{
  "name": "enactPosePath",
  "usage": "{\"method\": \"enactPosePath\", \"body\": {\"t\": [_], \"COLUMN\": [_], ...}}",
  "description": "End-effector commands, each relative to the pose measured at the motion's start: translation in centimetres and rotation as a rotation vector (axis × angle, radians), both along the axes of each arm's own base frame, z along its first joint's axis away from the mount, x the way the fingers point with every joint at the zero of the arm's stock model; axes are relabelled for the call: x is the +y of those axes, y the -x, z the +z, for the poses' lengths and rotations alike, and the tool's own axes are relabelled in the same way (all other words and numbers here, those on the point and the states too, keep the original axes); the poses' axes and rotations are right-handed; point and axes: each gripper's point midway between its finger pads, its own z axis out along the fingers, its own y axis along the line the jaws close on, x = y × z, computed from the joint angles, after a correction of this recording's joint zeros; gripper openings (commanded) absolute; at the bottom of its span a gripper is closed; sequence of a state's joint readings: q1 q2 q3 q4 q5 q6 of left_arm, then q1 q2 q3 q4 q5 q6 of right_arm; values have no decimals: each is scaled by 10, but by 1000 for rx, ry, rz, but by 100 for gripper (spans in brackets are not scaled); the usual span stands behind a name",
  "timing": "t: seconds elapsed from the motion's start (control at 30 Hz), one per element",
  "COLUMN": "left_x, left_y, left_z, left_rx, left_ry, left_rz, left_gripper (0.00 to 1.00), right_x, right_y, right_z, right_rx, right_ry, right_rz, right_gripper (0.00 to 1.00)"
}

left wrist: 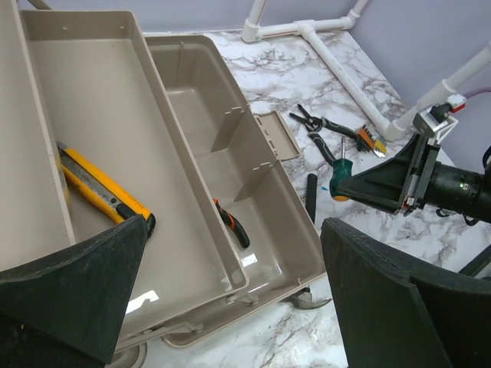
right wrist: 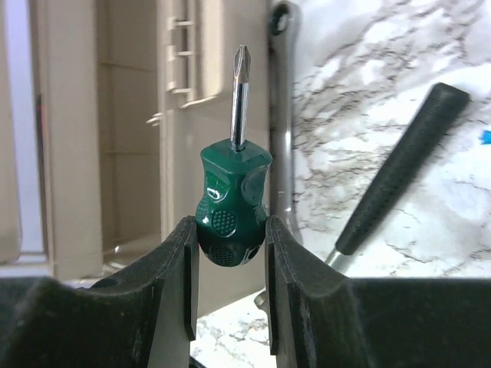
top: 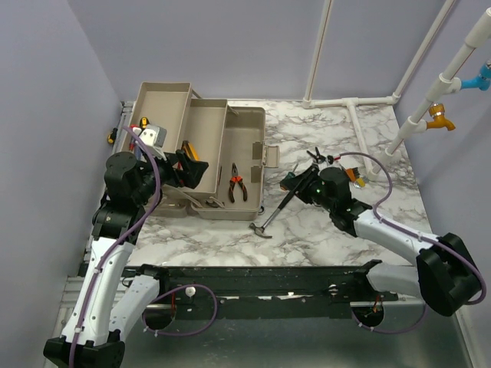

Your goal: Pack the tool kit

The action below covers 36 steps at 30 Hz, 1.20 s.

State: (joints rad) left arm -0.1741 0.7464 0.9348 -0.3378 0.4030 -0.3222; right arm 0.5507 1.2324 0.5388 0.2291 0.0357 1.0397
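Closest to my right wrist camera is the right pincer (right wrist: 228, 230), jaws closed on the stubby green handle of a screwdriver (right wrist: 232, 203); both fingers press the handle's sides; the cross-head tip points toward the back of the bench. From overhead I place this pincer just right of the toolbox, over the marble bench (top: 330, 123).

Toolbox: standing open on the left half of the bench, fold-out trays (top: 165, 100) stepped out to its left; orange-handled pliers (top: 237, 184) lie in the main compartment; a yellow utility knife (left wrist: 100, 188) lies in one tray.

Left pincer (left wrist: 234, 230): jaws spread fully wide; nothing held; it hovers over the near edge of the trays.

I note a hammer (top: 278, 208) lying on the bench just right of the toolbox, head toward the arms, black grip near the right pincer; a pair of dark pliers (top: 318, 157) lies on the bench beyond that pincer.
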Motion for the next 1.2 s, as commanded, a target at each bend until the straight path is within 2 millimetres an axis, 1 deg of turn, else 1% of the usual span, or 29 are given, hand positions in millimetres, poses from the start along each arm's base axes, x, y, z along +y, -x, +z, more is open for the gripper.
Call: {"method": "enactPosePath", "body": {"t": [0.0,0.07,0.17,0.23,0.27,0.3,0.33,0.37,0.4,0.43,0.53,0.6,0.63,0.73,0.83,0.93,1.0,1.07,1.13,1.17], "left_x": [-10,-11,-11,-11,-11,-11,-11,-11,-11,-12,-11,-11,-12,-15,-16,-16,-16,-17,-17,-17], "left_y": [6,7,5,5,4,4,4,4,4,5,5,6,6,7,7,7,7,7,7,7], "left_z": [12,11,7,6,5,5,4,3,2,2,0,-1,-2,-3,-4,-5,-5,-5,-6,-7], "left_rx": [-28,-24,-17,-12,-9,-8,-6,-2,0,1,5,5,7,13,18,21,22,24,27,30], "left_ry": [25,26,24,23,23,22,23,23,22,22,19,20,21,26,26,25,24,25,24,24], "left_rz": [-66,-70,-72,-70,-69,-68,-68,-68,-69,-69,-65,-65,-67,-81,-84,-84,-85,-86,-88,-89], "left_gripper": [98,98,98,99,99,98,99,98,98,98,99,98,98,99,99,98,98,99,98,98], "right_x": [10,10,20,34,42,53,63,74,85,94,121,135,140,151,157,155,147,135,118,105], "right_y": [8,9,10,7,6,5,3,2,2,0,-9,-14,-15,-19,-20,-21,-23,-24,-25,-24], "right_z": [44,61,86,97,98,101,100,105,103,105,97,89,81,69,61,58,59,62,65,61], "right_rx": [-199,-254,-334,-353,-355,-358,-355,-367,-361,-364,-323,-286,-263,-221,-191,-170,-166,-173,-171,-151], "right_ry": [16,14,-6,-1,10,20,37,42,51,56,95,116,128,147,146,152,172,201,236,271], "right_rz": [138,145,186,230,254,283,307,328,352,366,396,412,418,419,430,413,383,336,269,226], "right_gripper": [8,8,8,7,7,6,6,6,7,7,10,15,21,39,52,75,80,80,80,80]}}
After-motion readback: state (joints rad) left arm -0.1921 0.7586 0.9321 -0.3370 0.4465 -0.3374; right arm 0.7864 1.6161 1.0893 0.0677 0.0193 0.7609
